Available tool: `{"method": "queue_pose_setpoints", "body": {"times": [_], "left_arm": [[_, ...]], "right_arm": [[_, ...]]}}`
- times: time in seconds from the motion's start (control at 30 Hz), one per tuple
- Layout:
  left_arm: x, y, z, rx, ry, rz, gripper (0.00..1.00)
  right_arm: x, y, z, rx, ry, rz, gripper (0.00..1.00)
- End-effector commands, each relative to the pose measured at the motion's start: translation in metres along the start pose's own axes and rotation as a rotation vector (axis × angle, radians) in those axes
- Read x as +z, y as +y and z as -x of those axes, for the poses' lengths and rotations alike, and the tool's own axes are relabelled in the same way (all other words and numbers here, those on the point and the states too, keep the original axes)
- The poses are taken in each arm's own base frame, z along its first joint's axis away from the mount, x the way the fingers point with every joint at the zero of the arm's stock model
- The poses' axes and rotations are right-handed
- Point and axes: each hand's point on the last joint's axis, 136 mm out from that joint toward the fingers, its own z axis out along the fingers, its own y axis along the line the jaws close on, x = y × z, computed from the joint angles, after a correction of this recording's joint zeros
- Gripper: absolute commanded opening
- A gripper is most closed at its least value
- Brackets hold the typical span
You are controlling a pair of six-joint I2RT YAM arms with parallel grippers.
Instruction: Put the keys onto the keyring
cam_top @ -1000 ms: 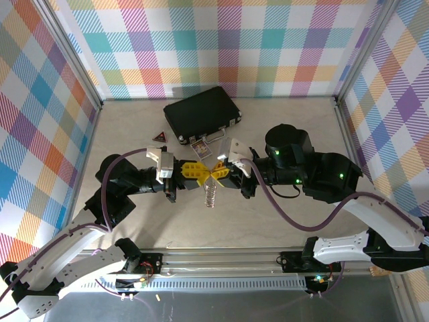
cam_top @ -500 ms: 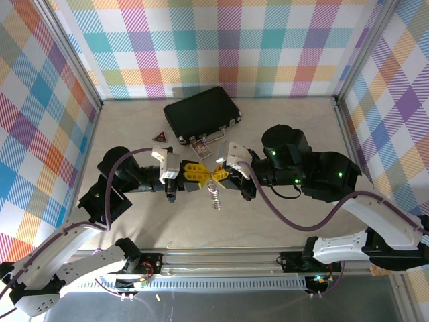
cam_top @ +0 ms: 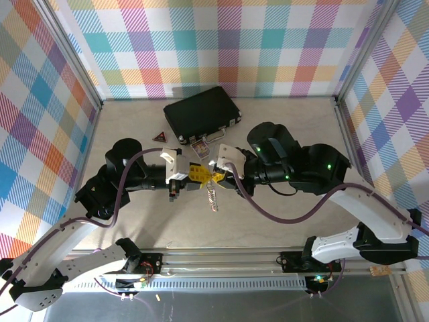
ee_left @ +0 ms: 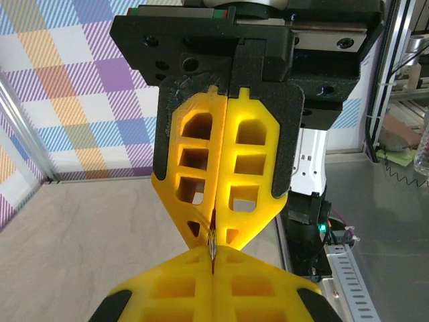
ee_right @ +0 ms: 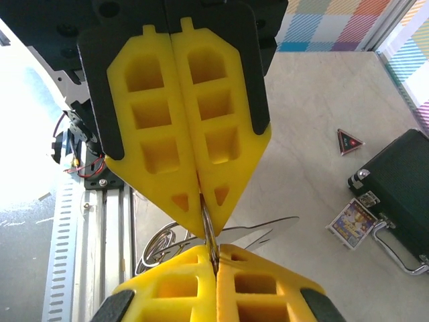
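Badge: a dark red triangle lies flat on the table, left of the black case and well clear of the arms.
Left gripper: reaching in from the left with its yellow jaws together. In the right wrist view the tips pinch a thin edge of metal.
Card: a small picture card lies just in front of the black case, beside the case's metal handle.
Meeting point: the two sets of jaws come tip to tip above the middle of the table. One thin metal strip runs from one pair into the other, and I cannot tell whether it is ring or key.
The keyring: its chain dangles straight down from where the tips meet. Curved silver loops show low beside the right fingers.
The keys: a silver blade sticks out sideways from the pinch, pointing toward the case.
Right gripper: coming in from the right, jaws together on the same metal edge.
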Motion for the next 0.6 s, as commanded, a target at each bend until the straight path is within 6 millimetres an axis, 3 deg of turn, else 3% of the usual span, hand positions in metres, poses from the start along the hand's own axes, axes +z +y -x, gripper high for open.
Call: {"method": "queue_pose_setpoints", "body": {"times": [0.0,0.27,0.57], "left_arm": [[-0.005,-0.006,0.019,0.041,-0.082,-0.005,0.00],[-0.014,-0.017,0.057,0.025,-0.296,-0.062,0.00],[-0.017,-0.022,0.068,-0.004,-0.371,-0.106,0.00]], "right_arm": [[-0.009,0.000,0.011,-0.024,-0.038,-0.013,0.00],[-0.027,0.010,0.036,0.004,-0.225,0.022,0.20],[-0.036,0.013,0.042,0.009,-0.276,0.028,0.23]]}}
